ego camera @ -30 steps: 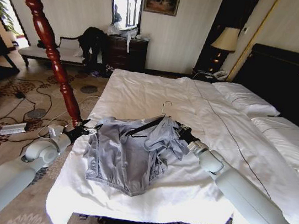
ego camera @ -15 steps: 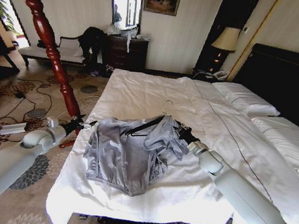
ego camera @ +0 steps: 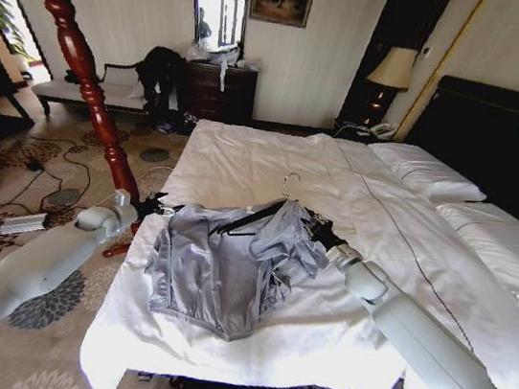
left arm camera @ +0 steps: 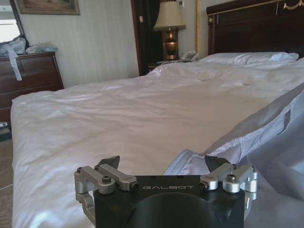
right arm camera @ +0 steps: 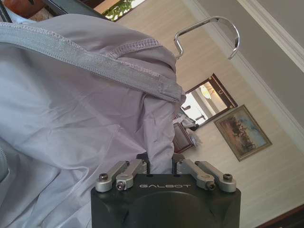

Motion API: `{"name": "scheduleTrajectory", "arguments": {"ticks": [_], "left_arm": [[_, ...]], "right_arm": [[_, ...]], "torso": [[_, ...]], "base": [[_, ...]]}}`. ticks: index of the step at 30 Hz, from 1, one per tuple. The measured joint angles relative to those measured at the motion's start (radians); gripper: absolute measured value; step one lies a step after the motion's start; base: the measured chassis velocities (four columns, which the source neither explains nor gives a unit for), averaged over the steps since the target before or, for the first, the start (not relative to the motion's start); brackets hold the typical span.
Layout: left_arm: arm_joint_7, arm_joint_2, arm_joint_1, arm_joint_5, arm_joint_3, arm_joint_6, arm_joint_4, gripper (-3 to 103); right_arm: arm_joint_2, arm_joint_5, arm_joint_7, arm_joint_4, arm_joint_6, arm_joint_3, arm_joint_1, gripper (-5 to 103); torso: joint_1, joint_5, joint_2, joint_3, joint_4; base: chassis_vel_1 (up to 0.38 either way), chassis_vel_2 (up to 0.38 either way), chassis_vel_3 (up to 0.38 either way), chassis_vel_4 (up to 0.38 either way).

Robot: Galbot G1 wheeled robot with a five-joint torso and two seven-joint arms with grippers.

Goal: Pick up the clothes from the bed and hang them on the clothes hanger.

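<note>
One bed (ego camera: 272,172), white and wide, carries one grey-blue shirt (ego camera: 225,267) crumpled near its foot, draped partly over one black hanger (ego camera: 248,218). My head view shows both arms. My left gripper (left arm camera: 163,167) sits just beside the shirt's edge, jaws spread and empty; my right gripper (right arm camera: 161,164) has jaws pinched on shirt fabric.

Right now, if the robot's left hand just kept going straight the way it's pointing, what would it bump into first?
Probably the clothes: the left hand, open, points across the bed, and the grey fabric's edge lies just ahead between its fingers. Depth is hard to judge.
</note>
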Motion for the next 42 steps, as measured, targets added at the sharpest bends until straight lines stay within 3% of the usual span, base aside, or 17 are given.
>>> {"name": "scheduleTrajectory", "arguments": {"ticks": [14, 21, 24, 26, 33, 36, 38, 42], "left_arm": [[0.015, -0.153, -0.084, 0.054, 0.068, -0.017, 0.173, 100], [0.017, -0.185, -0.092, 0.069, 0.080, -0.027, 0.210, 101], [0.017, -0.191, -0.090, 0.071, 0.083, -0.029, 0.207, 87], [0.017, -0.192, -0.089, 0.073, 0.085, -0.029, 0.206, 87], [0.017, -0.196, -0.075, 0.099, 0.092, -0.039, 0.211, 55], [0.017, -0.194, -0.071, 0.102, 0.092, -0.042, 0.210, 49], [0.017, -0.193, -0.068, 0.104, 0.091, -0.045, 0.208, 38], [0.017, -0.191, -0.061, 0.105, 0.091, -0.048, 0.201, 28]], "right_arm": [[0.023, -0.018, -0.001, -0.012, -0.001, 0.028, -0.033, 21], [0.019, -0.019, -0.001, -0.012, -0.001, 0.028, -0.030, 21], [0.018, -0.019, -0.001, -0.011, -0.001, 0.031, -0.031, 21], [0.018, -0.020, -0.001, -0.011, -0.001, 0.031, -0.031, 21], [0.024, -0.017, -0.001, -0.011, -0.004, 0.025, -0.021, 21], [0.025, -0.016, -0.001, -0.011, -0.005, 0.021, -0.017, 21], [0.026, -0.016, 0.000, -0.012, -0.005, 0.019, -0.014, 21], [0.027, -0.016, 0.000, -0.012, -0.005, 0.017, -0.012, 21]], "torso": [[0.000, 0.0000, 0.000, 0.000, 0.0003], [0.000, -0.0001, 0.000, 0.000, 0.0001], [0.000, -0.0001, 0.000, 0.000, 0.0002], [0.000, -0.0001, 0.000, 0.000, 0.0002], [0.000, -0.0002, 0.000, 0.000, 0.0003], [0.000, -0.0002, 0.000, 0.000, 0.0002], [0.000, -0.0002, 0.000, 0.000, 0.0002], [0.000, -0.0002, 0.000, 0.000, 0.0002]], "base": [[0.000, 0.000, 0.000, 0.000], [0.000, 0.000, 0.000, 0.000], [0.000, 0.000, 0.000, 0.000], [0.000, 0.000, 0.000, 0.000], [0.000, 0.000, 0.000, 0.000], [0.000, 0.000, 0.000, 0.000], [0.000, 0.000, 0.000, 0.000], [0.000, 0.000, 0.000, 0.000]]}}
